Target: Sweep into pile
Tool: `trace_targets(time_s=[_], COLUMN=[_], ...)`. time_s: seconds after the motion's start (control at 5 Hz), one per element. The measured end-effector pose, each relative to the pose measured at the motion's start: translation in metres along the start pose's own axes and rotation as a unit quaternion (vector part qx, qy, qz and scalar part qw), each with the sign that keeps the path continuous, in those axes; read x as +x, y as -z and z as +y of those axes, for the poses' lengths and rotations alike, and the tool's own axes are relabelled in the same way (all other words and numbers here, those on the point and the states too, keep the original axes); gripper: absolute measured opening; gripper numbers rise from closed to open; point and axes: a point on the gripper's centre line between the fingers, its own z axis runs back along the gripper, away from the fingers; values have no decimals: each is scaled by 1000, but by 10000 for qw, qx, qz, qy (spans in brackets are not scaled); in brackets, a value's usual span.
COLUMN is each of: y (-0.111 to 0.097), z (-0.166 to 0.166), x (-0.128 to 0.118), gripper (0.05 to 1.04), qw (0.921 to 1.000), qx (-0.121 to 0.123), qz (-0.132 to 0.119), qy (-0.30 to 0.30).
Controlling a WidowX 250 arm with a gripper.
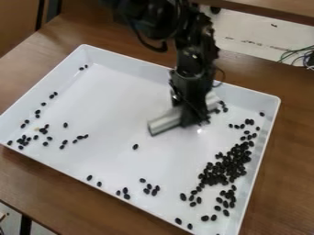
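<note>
My gripper (pixel 195 120) hangs over the upper middle of the white tray (pixel 116 62), low over its floor. It is shut on a pale, silvery bar-like sweeping tool (pixel 165 122), which sticks out on both sides of it, slanting from lower left to upper right. The largest heap of black beans (pixel 227 166) lies along the tray's right side. Smaller groups are scattered at the left corner, by the front wall and just right of the tool. One bean (pixel 135 147) lies alone below the tool's left end.
The tray's raised walls surround the work area on a brown wooden table (pixel 92 197). Thin cables (pixel 299 56) show at the upper right, beyond the table.
</note>
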Motion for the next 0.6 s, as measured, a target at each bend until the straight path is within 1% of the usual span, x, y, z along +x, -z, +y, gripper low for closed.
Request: trace_targets(time_s=[0.2, 0.4, 0.6], y=[2, 4, 4], z=[-24, -43, -68], x=[10, 12, 9], gripper=[363, 363, 363], qw=[9997, 9989, 9975], qx=[-120, -182, -294], qz=[-86, -171, -328], qy=[180, 395, 559])
